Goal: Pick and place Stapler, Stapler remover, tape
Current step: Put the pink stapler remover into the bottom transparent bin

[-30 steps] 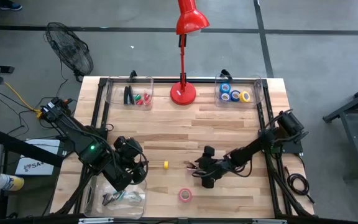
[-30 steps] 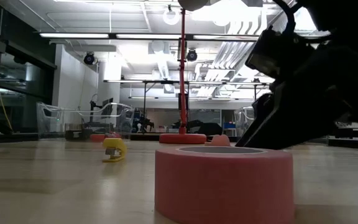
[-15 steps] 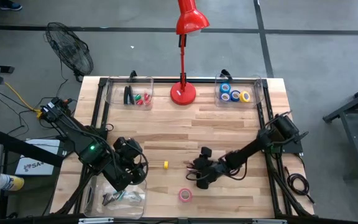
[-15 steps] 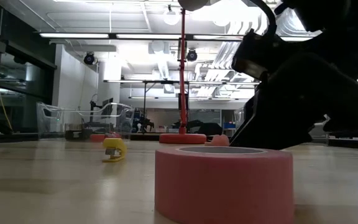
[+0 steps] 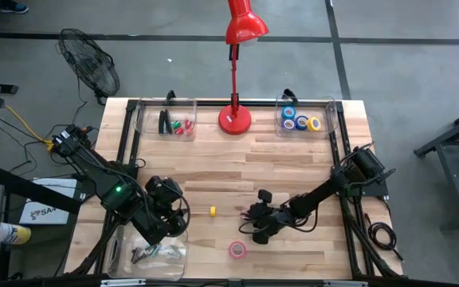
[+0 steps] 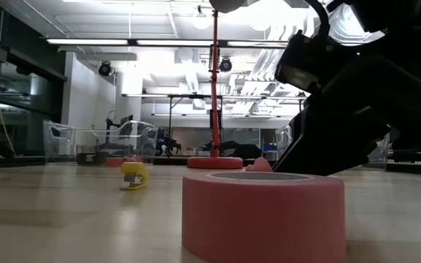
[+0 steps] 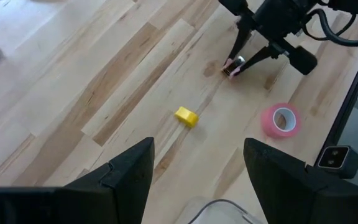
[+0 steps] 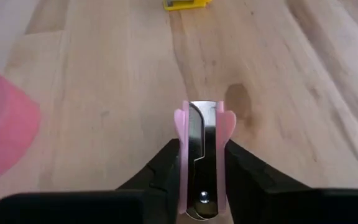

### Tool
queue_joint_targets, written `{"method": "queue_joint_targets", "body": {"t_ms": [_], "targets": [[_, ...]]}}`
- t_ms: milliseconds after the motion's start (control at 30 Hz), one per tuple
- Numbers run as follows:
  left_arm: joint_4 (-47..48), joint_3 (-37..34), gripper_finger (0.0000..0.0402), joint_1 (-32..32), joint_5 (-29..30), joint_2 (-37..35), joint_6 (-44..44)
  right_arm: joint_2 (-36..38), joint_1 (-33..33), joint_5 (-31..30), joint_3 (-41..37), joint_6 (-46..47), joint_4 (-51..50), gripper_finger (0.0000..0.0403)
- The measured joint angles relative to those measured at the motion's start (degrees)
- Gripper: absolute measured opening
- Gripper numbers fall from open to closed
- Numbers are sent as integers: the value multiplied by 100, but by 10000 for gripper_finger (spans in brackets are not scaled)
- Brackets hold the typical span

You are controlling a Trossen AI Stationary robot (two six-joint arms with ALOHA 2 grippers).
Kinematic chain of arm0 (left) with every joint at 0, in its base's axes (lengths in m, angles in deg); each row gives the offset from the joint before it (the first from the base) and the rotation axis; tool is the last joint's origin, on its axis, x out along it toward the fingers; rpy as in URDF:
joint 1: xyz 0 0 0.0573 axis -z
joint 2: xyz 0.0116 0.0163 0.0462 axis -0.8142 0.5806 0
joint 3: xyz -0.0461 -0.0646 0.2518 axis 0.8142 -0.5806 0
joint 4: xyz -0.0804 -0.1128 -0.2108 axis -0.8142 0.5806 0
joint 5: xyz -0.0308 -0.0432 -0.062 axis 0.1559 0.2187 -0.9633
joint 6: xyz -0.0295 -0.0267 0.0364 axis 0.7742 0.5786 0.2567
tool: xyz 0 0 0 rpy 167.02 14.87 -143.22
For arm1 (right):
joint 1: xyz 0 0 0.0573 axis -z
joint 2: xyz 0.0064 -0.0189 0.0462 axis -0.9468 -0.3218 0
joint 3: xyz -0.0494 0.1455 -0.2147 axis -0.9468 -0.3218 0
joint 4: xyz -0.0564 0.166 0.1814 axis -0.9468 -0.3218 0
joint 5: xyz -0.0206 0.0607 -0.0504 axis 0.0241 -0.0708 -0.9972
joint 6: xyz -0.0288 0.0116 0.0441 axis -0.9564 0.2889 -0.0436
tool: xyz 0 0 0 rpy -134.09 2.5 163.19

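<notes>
The pink staple remover (image 8: 202, 146), with its metal claw facing up, lies near the middle of the table, and my right gripper (image 5: 251, 214) is shut on it. A pink tape roll (image 5: 237, 249) lies near the front edge, and more tape rolls (image 5: 301, 121) sit in the far right tray. The black stapler (image 5: 163, 121) lies in the far left tray. My left gripper (image 7: 194, 180) hangs open over the near left part of the table and holds nothing. My right gripper pinches the staple remover between its two fingers (image 8: 166, 163), one on each pink side wing (image 8: 180, 134). The fingers slant down from the table's right side (image 7: 238, 57). The remover sits at table level, its claw end pointing toward the table's left.
A small yellow piece (image 5: 212, 211) lies left of the remover. The red lamp's base (image 5: 234, 119) stands at the far middle. A clear container (image 5: 154, 253) with small items sits at the near left, under my left arm. Bare wood lies between the trays and the grippers.
My right gripper has closed on the staple remover. The remover, the yellow piece and the pink roll have stayed where they were.
</notes>
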Motion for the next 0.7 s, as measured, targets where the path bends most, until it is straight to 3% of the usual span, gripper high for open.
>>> {"method": "queue_joint_targets", "body": {"t_ms": [267,533,700], "targets": [[-109,0,240,0,422,0,-190,467,-22,673,249,41,-363,83],[-1543,0,240,-58,1053,0,-2078,1162,247,1067,704,96,-1281,83],[-2242,-2,240,-525,726,17,-2738,1629,560,1460,1126,-270,-1887,83]]}}
